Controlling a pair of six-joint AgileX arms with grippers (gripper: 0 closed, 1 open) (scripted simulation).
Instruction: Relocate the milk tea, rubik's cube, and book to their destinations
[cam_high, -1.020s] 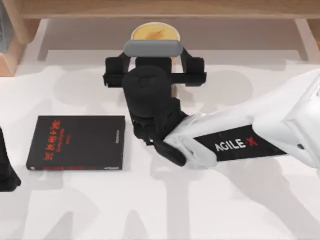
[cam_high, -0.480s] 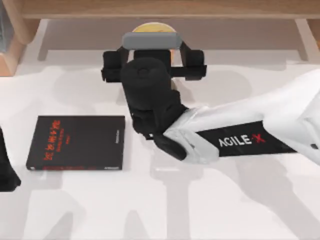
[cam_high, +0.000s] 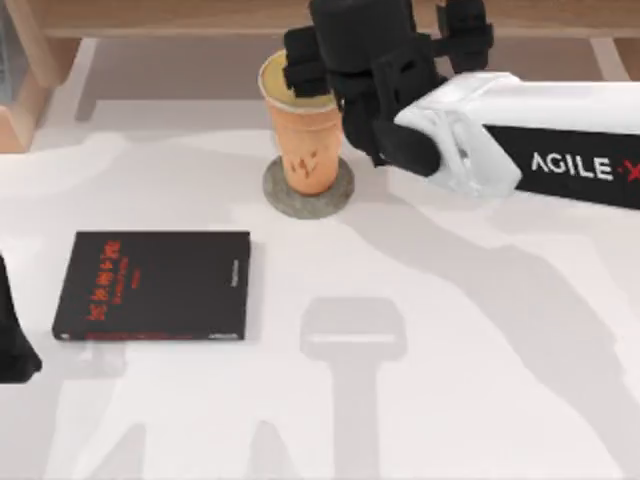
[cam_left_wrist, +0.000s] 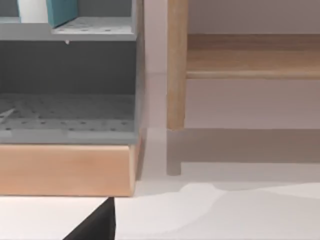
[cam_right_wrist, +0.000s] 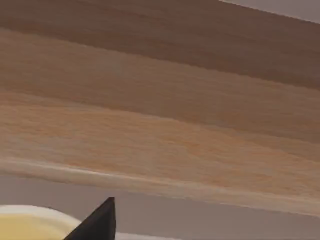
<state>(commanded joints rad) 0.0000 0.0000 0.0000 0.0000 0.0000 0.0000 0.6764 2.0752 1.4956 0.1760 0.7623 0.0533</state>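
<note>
Orange milk tea (cam_high: 303, 135) stands just left of right hand (cam_high: 385, 45).

You are looking at a white table (cam_high: 480, 400). On it a round grey coaster (cam_high: 308, 190) sits near the far edge with the milk tea (cam_high: 303, 130) standing upright on it. A black book with red lettering (cam_high: 153, 286) lies flat toward the left, well apart from the coaster.
</note>
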